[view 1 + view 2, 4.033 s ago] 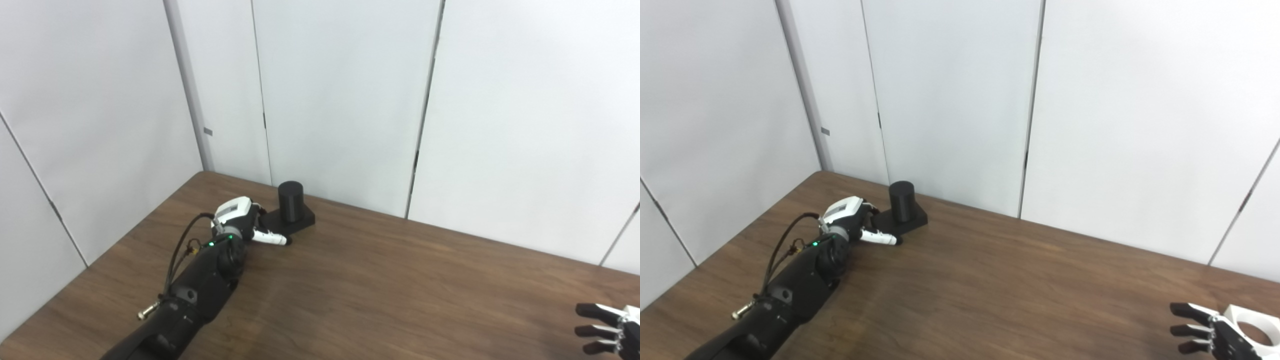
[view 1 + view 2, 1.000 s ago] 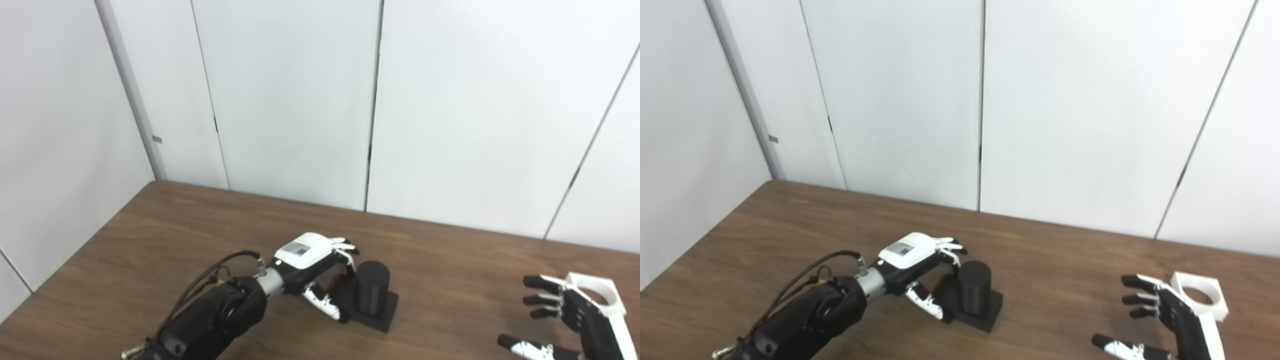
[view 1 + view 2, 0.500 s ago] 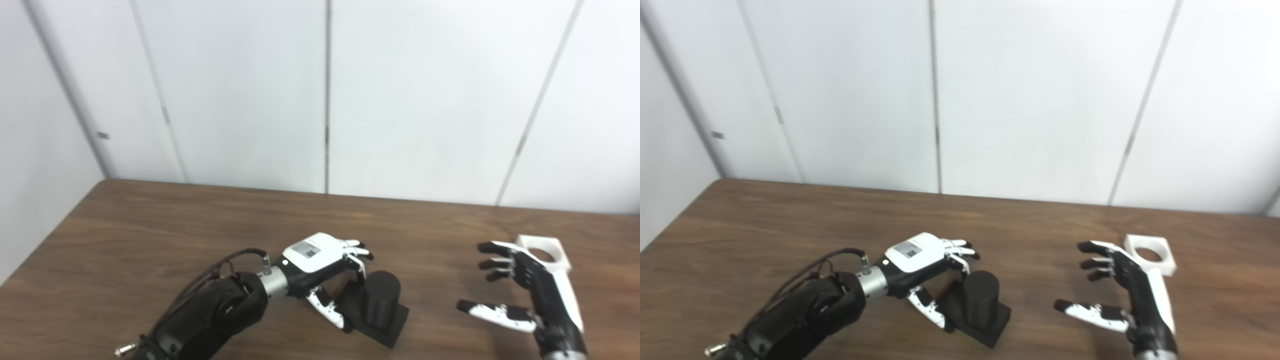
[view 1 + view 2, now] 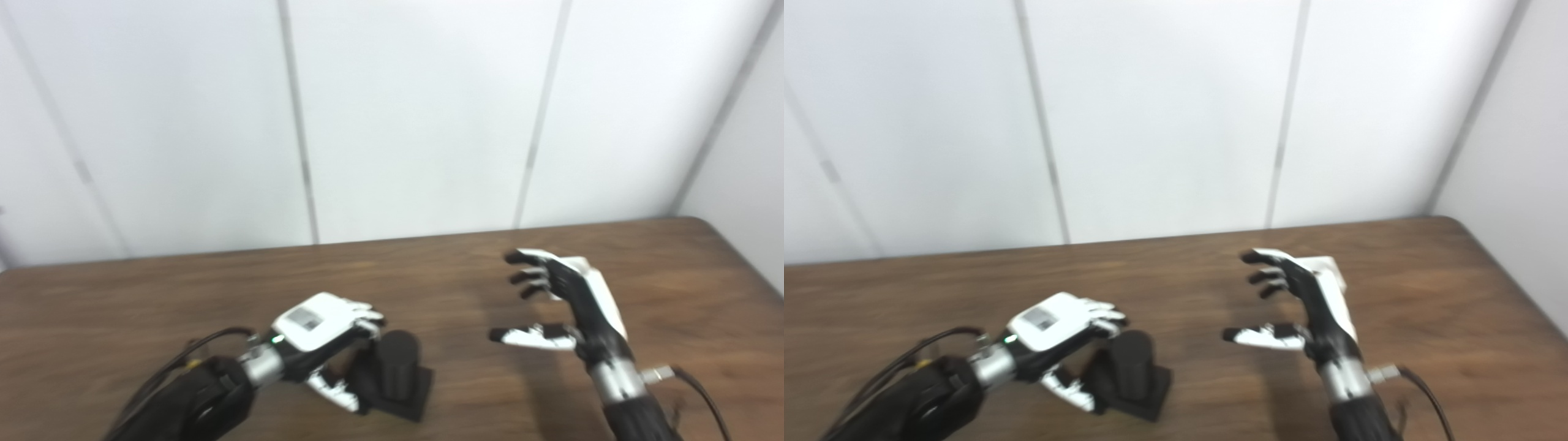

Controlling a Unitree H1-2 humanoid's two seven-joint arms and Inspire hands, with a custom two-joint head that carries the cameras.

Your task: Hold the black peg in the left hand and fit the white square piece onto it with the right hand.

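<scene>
Two hands work over a brown wooden bench (image 4: pixel 153 318) backed by white wall panels (image 4: pixel 416 116). The left hand (image 4: pixel 318 334) curls around the black peg (image 4: pixel 395 367), which stands upright on its square black base on the bench near the front edge; its fingers (image 4: pixel 366 318) arch toward the far left side of the peg, though the blur hides whether they grip it. The right hand (image 4: pixel 1311 306) hovers well apart to the right, fingers spread wide and holding nothing. It blocks most of the white square piece (image 4: pixel 1331 268), of which only a corner shows just behind it.
</scene>
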